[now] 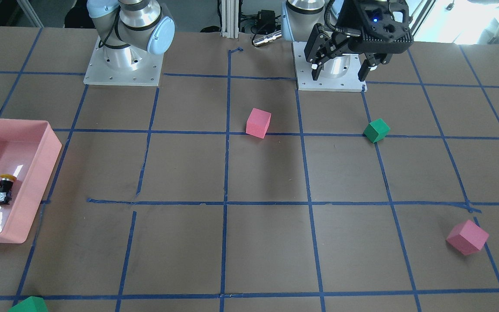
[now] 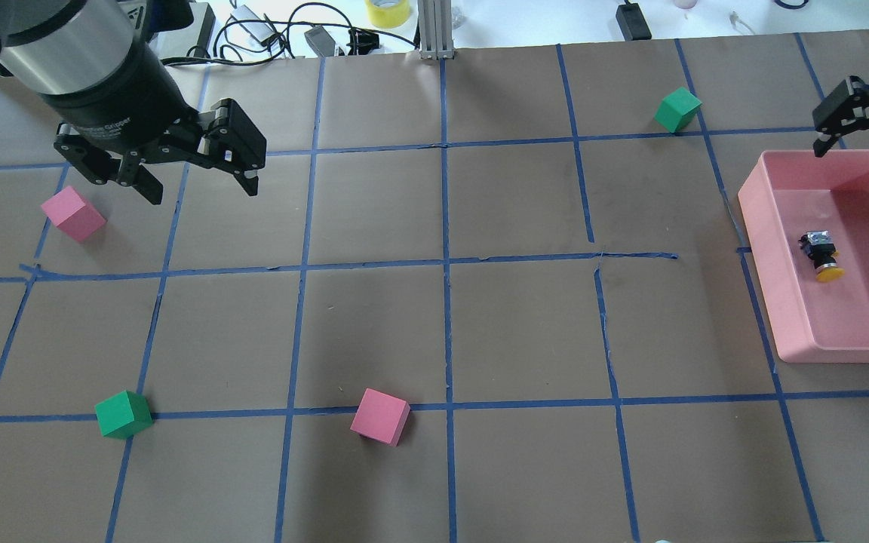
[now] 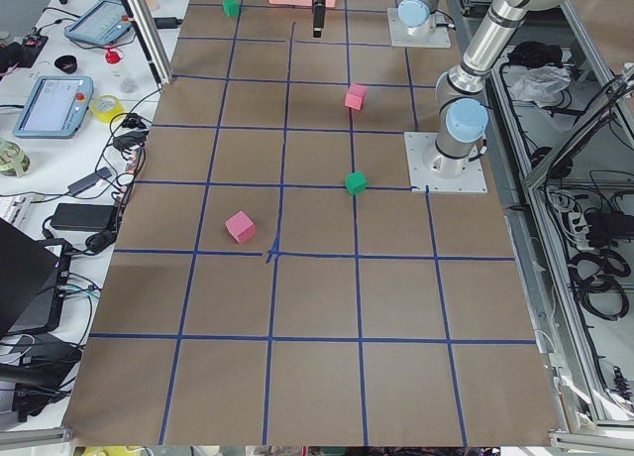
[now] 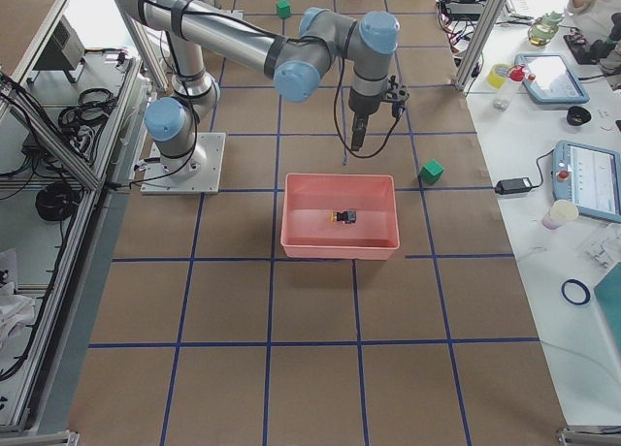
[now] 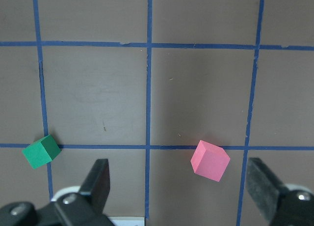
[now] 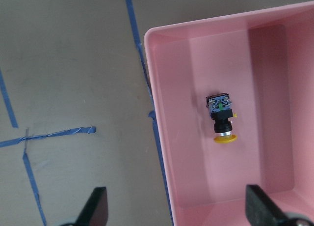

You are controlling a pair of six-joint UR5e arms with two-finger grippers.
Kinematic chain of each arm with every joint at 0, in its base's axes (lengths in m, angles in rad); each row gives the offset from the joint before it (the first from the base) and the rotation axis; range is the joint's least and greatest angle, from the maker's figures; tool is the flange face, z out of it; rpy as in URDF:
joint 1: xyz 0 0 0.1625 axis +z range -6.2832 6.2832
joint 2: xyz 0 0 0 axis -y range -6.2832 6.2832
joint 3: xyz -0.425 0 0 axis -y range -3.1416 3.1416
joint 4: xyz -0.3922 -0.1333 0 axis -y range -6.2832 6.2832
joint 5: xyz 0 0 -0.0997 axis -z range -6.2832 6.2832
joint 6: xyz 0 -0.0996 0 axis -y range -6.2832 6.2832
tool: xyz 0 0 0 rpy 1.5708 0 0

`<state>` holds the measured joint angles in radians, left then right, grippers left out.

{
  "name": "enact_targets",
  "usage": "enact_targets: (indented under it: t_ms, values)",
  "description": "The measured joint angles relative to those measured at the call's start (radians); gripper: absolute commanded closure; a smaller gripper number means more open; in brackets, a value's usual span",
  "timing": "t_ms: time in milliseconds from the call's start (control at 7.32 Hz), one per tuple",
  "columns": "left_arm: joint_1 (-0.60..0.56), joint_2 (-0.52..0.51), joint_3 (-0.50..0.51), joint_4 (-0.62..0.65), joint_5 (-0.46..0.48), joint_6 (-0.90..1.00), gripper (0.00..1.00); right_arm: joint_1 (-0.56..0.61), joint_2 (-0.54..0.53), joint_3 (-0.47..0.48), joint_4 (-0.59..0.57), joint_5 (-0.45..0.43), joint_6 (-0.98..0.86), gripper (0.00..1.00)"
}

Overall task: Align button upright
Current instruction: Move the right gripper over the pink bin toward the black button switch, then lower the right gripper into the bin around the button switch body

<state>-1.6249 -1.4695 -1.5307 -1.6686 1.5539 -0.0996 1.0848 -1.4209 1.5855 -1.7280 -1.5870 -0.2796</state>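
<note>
the brown taped surface (image 2: 480,324) carries everything, and on the robot's right side sits the pink tray (image 2: 849,353), whose walls keep the small part from rolling away. the left fingers (image 5: 99,179) hang released and wide apart, holding nothing, high over the surface's left side near a pink cube (image 2: 72,213), well apart from the job and seemingly parked out of the way. the right fingers (image 6: 97,206) are likewise spread and empty, hovering high by the tray's rim, not centred on the part, with the wrist camera looking straight down, which reads as lining up for a descent. a second pink cube (image 2: 380,416) and two green cubes (image 2: 124,414) lie scattered on the grid, no part of this task. smallest is the button (image 6: 222,119), lying on its side on the tray floor, yellow cap toward the robot, grey base away, touching no wall, so it is not yet upright; a grasp across the black body looks the likely way to tip it
</note>
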Motion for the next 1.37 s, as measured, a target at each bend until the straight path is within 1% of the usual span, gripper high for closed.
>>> enact_targets:
  t_ms: [410,956,1366]
  values:
    - [0.000,-0.001,0.002,0.003,-0.002,0.000,0.00,-0.052,0.034,0.032,-0.080,-0.020,-0.018,0.00]
    - [0.000,-0.008,0.007,0.008,-0.004,0.001,0.00,-0.097,0.133,0.041,-0.193,-0.021,-0.025,0.00]
    - [0.000,-0.004,0.007,0.011,-0.002,0.000,0.00,-0.115,0.152,0.065,-0.215,-0.015,-0.093,0.00]
